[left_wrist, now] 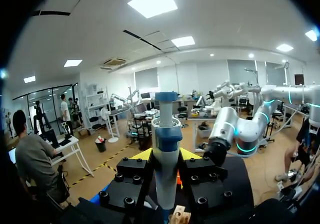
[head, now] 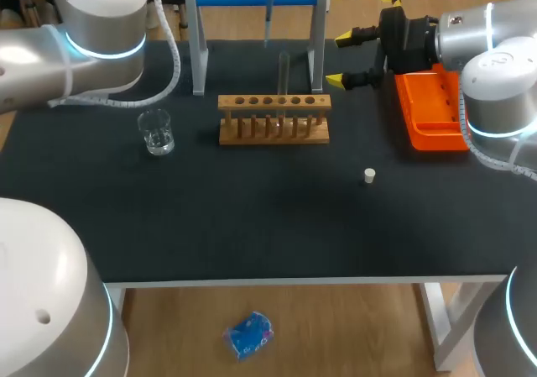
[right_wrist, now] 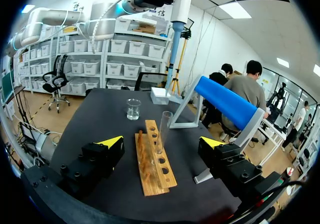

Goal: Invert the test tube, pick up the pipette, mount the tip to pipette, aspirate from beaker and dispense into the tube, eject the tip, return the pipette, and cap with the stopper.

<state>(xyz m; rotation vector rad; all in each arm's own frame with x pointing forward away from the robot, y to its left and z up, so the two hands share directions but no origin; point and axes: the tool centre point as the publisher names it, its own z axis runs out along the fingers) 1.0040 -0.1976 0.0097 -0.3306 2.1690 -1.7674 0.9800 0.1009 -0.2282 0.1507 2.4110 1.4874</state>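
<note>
Left gripper clamps the pipette, axis vertical, at upper centre. Orange tip box lies to its right, beside the released, empty right gripper.

Dark surface, bright accents
Surface black; rack pale brown wood; beaker and test tube clear; tip box orange; stopper white; pipette white and blue; right hand black, yellow-tipped.

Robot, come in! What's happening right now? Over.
Left gripper shut on pipette. Right gripper open, near rack. Test tube upright in rack. Stopper off, on table.
</note>
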